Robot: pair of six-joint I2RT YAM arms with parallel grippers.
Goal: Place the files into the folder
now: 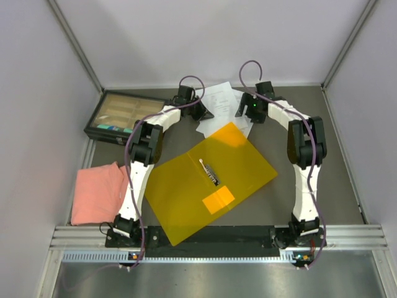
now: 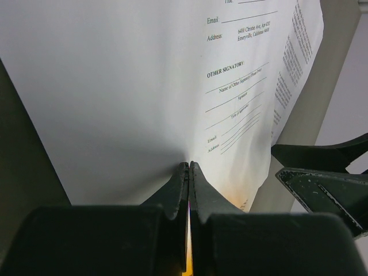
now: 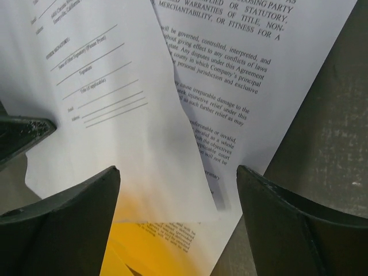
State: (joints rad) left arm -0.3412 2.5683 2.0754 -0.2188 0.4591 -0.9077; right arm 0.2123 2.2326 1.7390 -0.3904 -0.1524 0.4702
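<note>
1. Nearest the left wrist lens, the left gripper [image 2: 189,172] is seen clenched, with the edge of one white sheet pinched between its fingers.
2. The files [image 1: 220,99] are found at the far middle of the table [image 1: 335,186], between the two grippers. They are fanned and not squared up.
3. Only their near corners are laid under the far corner of the folder [image 1: 186,186]; yellow plastic shows over the sheets in the right wrist view.
4. Sheet direction: the long axes are judged to run roughly away from the arms, each skewed differently. The signature-block end of the top sheet is turned toward the folder. The exact angle is hidden by the grippers.
5. The right gripper [image 3: 177,169] is held wide open and straddles the overlapped sheets. Nothing is grasped, and contact cannot be told.
6. The folder is laid open and flat, turned diamond-wise, with its long axis running near-left to far-right. The metal clip [image 1: 209,171] is at the spine and the orange pocket [image 1: 218,200] is on the near half.
7. Progress is judged early: the folder is opened and one sheet is gripped, but none are filed. All sheets are left to be moved in.
8. Further out, a black box [image 1: 118,118] and a pink cloth [image 1: 96,192] are left untouched on the left.
</note>
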